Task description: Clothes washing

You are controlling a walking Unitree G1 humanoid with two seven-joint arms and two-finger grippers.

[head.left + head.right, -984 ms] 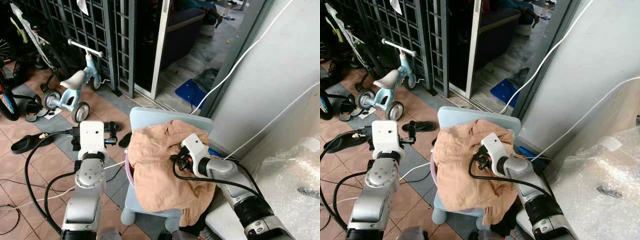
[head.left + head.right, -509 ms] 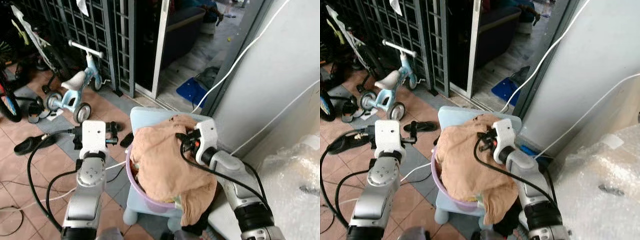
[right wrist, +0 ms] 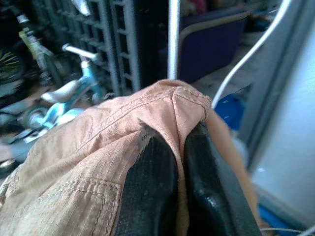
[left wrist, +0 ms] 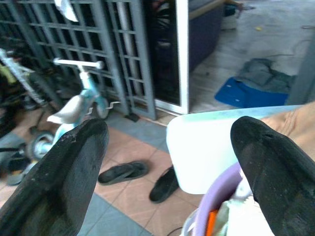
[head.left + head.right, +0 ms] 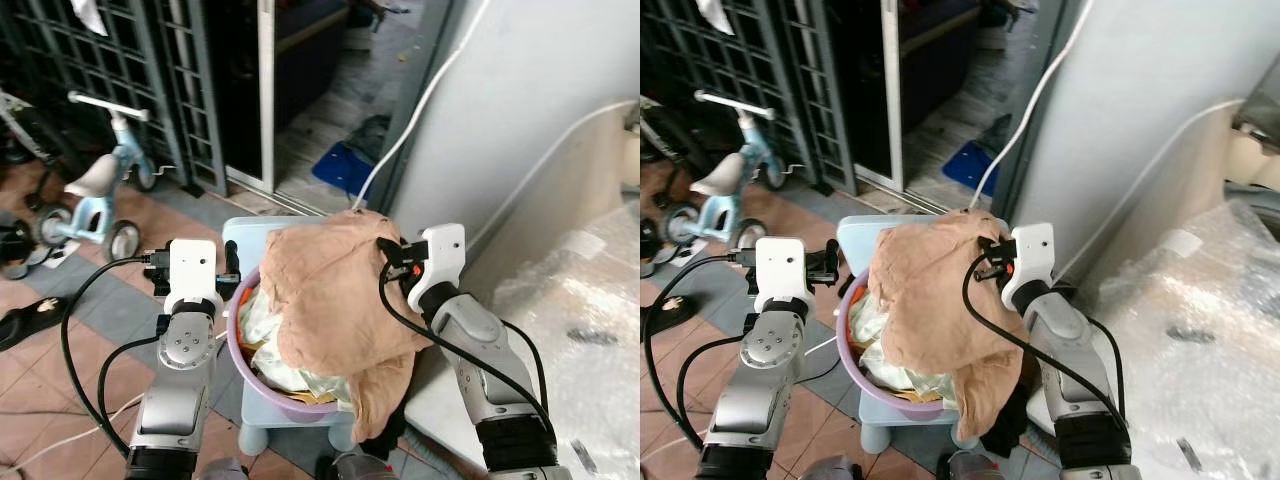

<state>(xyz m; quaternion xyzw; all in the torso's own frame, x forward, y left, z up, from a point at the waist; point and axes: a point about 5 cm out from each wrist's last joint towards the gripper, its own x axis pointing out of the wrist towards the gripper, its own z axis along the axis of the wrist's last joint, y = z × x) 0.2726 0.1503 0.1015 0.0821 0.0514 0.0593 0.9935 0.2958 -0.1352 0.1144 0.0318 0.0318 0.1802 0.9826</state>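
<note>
A tan garment [image 5: 325,290] hangs lifted over a purple laundry basin [image 5: 243,355] that holds more pale clothes and stands on a light blue chair [image 5: 240,235]. My right gripper [image 3: 178,147] is shut on a fold of the tan garment near its top, at the basin's far right side; the cloth drapes down from there past the chair's front. My left gripper [image 4: 167,142] is open beside the basin's left rim, with nothing between its fingers [image 4: 74,167].
A white wall [image 5: 520,110] and a bubble-wrapped appliance [image 5: 570,330] stand to the right. A child's balance bike [image 5: 95,190], a sandal [image 5: 20,320] and metal gates [image 5: 130,70] are at the left. A blue mat [image 5: 345,165] lies by the open doorway.
My right gripper has risen with the tan garment, pulling it up off the basin and uncovering the clothes below. The camera has shifted toward the right.
</note>
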